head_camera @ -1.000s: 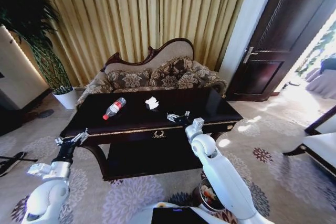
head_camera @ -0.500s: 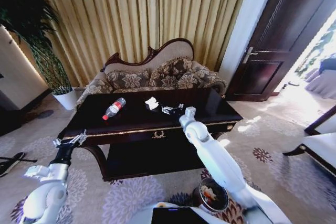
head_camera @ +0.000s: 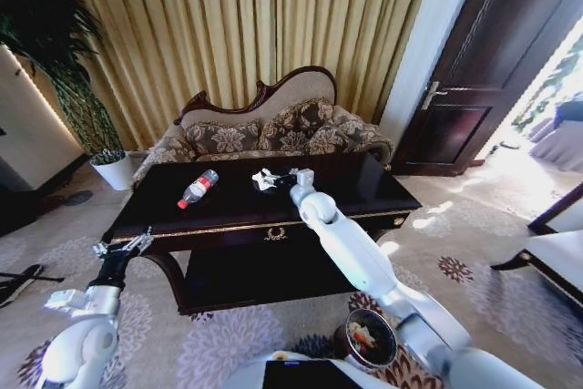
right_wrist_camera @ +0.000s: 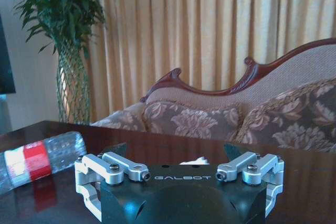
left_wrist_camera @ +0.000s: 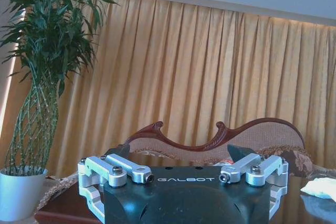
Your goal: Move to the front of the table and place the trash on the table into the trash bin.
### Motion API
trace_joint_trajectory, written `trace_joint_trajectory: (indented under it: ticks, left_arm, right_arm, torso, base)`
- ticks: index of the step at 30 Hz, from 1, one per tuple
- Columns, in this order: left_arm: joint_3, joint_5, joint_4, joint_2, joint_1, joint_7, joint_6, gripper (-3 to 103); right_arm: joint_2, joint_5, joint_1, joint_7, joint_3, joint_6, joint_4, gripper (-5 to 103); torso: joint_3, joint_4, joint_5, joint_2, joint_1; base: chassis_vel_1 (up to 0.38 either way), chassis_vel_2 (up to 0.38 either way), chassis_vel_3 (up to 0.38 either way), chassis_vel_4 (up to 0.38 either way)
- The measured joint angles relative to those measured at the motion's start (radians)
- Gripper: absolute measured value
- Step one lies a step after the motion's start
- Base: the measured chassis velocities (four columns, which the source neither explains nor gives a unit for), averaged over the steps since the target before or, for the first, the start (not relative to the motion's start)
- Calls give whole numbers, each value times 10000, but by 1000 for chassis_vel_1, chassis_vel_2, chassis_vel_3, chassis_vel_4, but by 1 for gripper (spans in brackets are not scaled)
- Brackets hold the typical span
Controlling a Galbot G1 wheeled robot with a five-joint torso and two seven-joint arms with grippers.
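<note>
The dark brown table (head_camera: 364, 184) stands in front of me. On its top lie a clear bottle (head_camera: 198, 188) with a red label and a crumpled white paper (head_camera: 263, 179). My right arm stretches across the table, and its gripper (head_camera: 277, 179) is open right at the paper. In the right wrist view the paper (right_wrist_camera: 193, 160) peeks up between the spread fingers of the right gripper (right_wrist_camera: 176, 150), with the bottle (right_wrist_camera: 37, 161) off to one side. My left gripper (head_camera: 126, 243) hangs open by the table's front left corner, apart from everything. The trash bin (head_camera: 343, 339) stands on the carpet near my base.
A carved sofa (head_camera: 273, 134) sits right behind the table, before gold curtains. A white plant pot (head_camera: 114, 168) is at the far left and a dark door (head_camera: 474, 88) at the right. Patterned carpet lies open on both sides of the table.
My right arm has reached from the table's front edge across the top to the crumpled paper. The left arm has barely moved.
</note>
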Motion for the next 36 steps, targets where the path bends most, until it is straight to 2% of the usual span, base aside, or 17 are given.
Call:
trace_joint_trajectory:
  ticks: [11, 29, 36]
  left_arm:
    - [-28, 12, -54, -63, 29, 2, 0, 100]
    - [-155, 13, -230, -244, 186, 35, -68, 100]
    - [-100, 12, -243, -261, 128, 38, -71, 100]
  right_arm:
    - [598, -24, 381, 334, -503, -534, -775, 100]
    - [638, -60, 1287, 519, -492, -960, -2351, 100]
    - [1260, -73, 1519, 531, -294, -1031, -3135, 100]
  torso:
    - [0, -1, 0, 0, 0]
    - [0, -2, 1, 0, 0]
    - [0, 2, 1, 0, 0]
  base:
    - [0, 0, 0, 0]
    - [0, 0, 0, 0]
    - [0, 0, 0, 0]
